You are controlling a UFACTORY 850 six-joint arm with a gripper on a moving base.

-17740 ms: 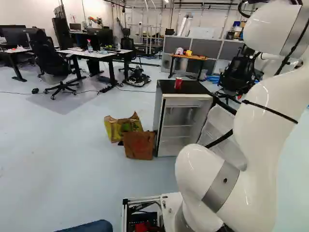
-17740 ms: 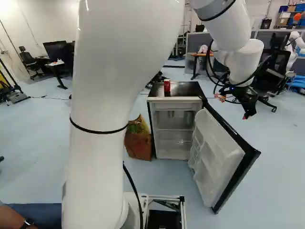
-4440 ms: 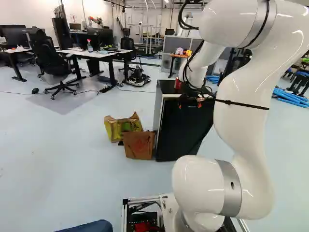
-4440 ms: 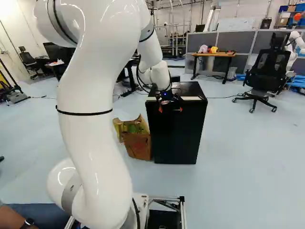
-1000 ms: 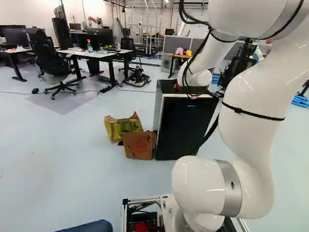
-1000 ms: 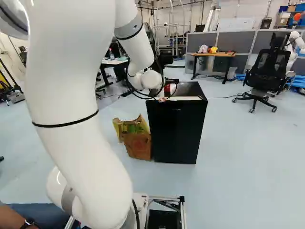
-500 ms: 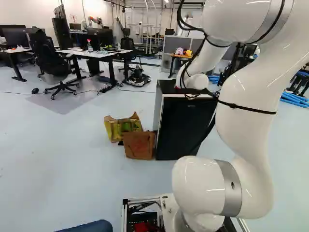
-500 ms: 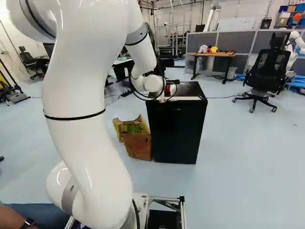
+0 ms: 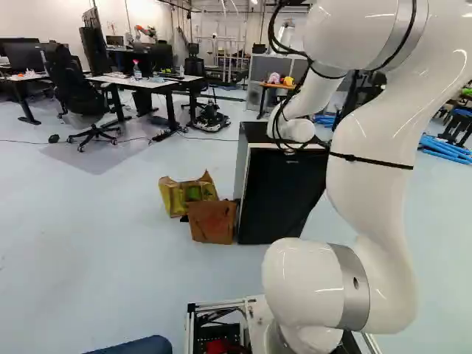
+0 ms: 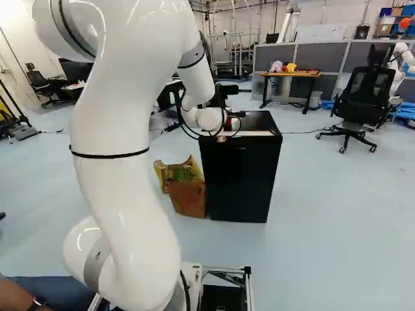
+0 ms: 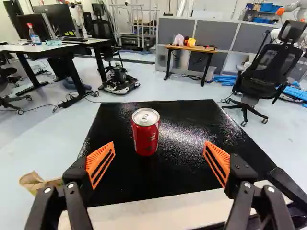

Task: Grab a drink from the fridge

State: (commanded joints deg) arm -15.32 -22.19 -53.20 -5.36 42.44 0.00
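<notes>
In the right base view my gripper, largely hidden by the wrist, is at the front edge of the fridge top. The wrist view shows the gripper open, its orange pads wide apart with nothing between them. Just ahead, left of centre between the finger lines, a red can stands upright on the black fridge top; a little of its red shows past the wrist in the right base view. The fridge door is shut against the body. Its inside is hidden.
A brown paper bag and a yellow bag stand against the fridge's side. Farther off are desks, a small wooden table and a black office chair. Another robot stands at the far right.
The wrist has moved a little over the fridge's front edge during the last second. Much earlier the fridge door stood wide open; now it is shut. The base has not moved.
</notes>
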